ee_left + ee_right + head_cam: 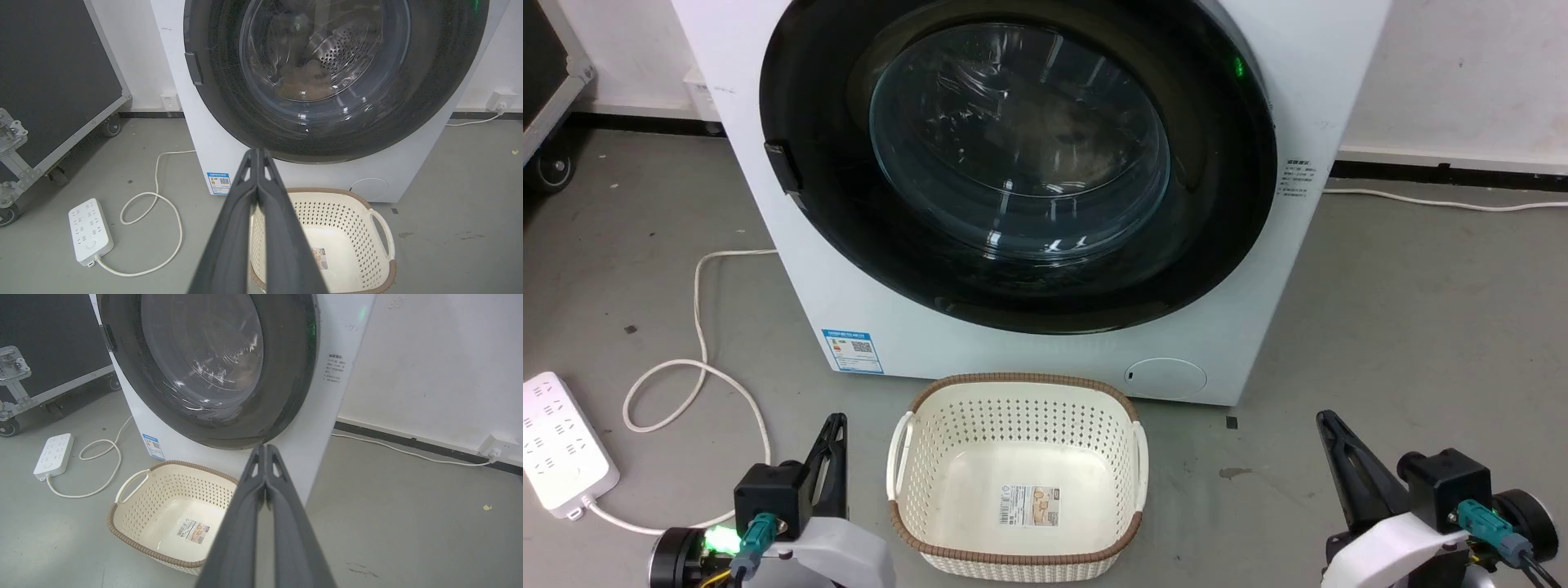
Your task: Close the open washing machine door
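- The washing machine door (pixel 1225 245) is a glossy black ring around clear glass, set in a white washing machine (pixel 866 306) that shows one small green light (pixel 1238 67).
- A blue-and-white label (pixel 852 351) marks the machine's front.
- The basket (pixel 1013 416) is cream, patterned with rows of small holes, with a brown woven band on its rim and a white-and-tan sticker (pixel 1030 505) inside.
- The power strip (pixel 560 445) and its cord (pixel 697 327) are white against the mottled grey floor (pixel 1421 327).
- The wall (pixel 1462 73) is white above a black skirting (pixel 1454 173).
- A black case (pixel 53 81) has silver metal edging.
- The left gripper (pixel 257 157) and right gripper (pixel 265 451) have dark grey fingers.
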Available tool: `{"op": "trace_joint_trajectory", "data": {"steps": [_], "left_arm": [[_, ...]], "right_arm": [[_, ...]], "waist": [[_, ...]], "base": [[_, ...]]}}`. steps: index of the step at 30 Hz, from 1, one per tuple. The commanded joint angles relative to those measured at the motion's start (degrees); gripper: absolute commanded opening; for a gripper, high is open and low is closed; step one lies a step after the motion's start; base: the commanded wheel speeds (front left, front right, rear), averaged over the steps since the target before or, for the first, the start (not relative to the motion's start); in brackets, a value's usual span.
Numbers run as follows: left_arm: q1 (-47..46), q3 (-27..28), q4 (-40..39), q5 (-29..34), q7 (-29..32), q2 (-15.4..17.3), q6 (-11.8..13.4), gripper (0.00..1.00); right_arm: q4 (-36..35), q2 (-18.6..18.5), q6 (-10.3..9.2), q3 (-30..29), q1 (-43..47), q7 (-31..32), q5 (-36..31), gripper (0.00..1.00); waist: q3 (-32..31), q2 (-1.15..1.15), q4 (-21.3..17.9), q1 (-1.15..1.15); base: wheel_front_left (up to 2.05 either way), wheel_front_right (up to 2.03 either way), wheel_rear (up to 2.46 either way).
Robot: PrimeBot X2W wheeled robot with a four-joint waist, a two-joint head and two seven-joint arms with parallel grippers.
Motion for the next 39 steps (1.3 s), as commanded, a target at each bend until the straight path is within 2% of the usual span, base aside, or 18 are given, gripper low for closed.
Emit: {"op": "trace_joint_trajectory", "data": {"steps": [1, 39], "left_arm": [[-0.87, 0.09, -0.25, 0.16, 0.01, -0.05, 0.16, 0.0], [-0.87, 0.09, -0.25, 0.16, 0.01, -0.05, 0.16, 0.0]], "right_arm": [[-0.36, 0.28, -0.04, -0.01, -0.8, 0.02, -0.43, 0.0], [-0.36, 0.28, -0.04, -0.01, -0.8, 0.02, -0.43, 0.0]], "waist": [[0.0, 0.0, 0.0, 0.0], [0.0, 0.0, 0.0, 0.0]], "base": [[0.0, 0.0, 0.0], [0.0, 0.0, 0.0]]}}
